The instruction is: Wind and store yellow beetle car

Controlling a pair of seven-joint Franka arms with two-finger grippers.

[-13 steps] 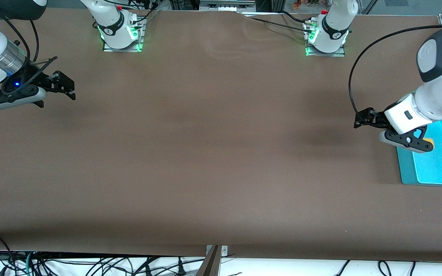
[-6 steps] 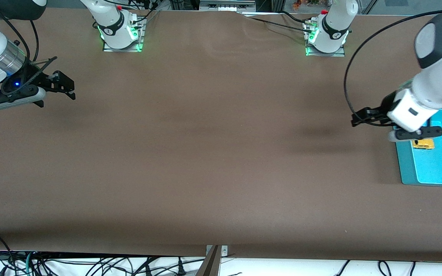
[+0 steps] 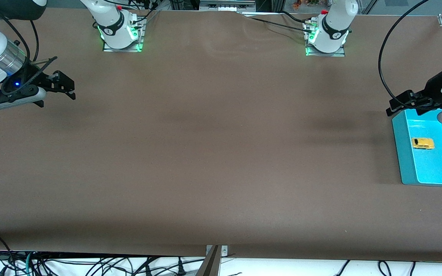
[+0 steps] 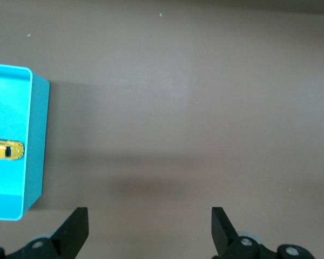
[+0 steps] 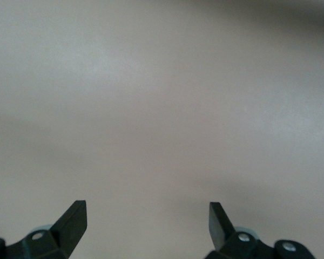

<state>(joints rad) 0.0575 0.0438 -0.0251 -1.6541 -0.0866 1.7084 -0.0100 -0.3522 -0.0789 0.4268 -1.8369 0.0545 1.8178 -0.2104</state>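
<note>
The yellow beetle car [image 3: 423, 143] lies on its wheels inside a cyan box [image 3: 399, 153] at the left arm's end of the table. It also shows in the left wrist view as the same car [image 4: 5, 150] on the floor of the box [image 4: 36, 140]. My left gripper [image 3: 400, 104] hangs open and empty over the bare table by the box's corner, apart from the car; its fingers [image 4: 75, 229] frame only table, the left gripper [image 4: 150, 226] holding nothing. My right gripper [image 3: 64, 86] waits open over the right arm's end, and the right gripper [image 5: 148, 224] sees only table.
The brown table top [image 3: 213, 153] stretches between the two arms. Both arm bases [image 3: 121, 30] stand along the edge farthest from the front camera. Cables [image 3: 90, 264] hang below the nearest edge.
The left gripper has lifted off the box and drawn back toward the table's end, leaving the car uncovered in the box. The right arm has not moved.
</note>
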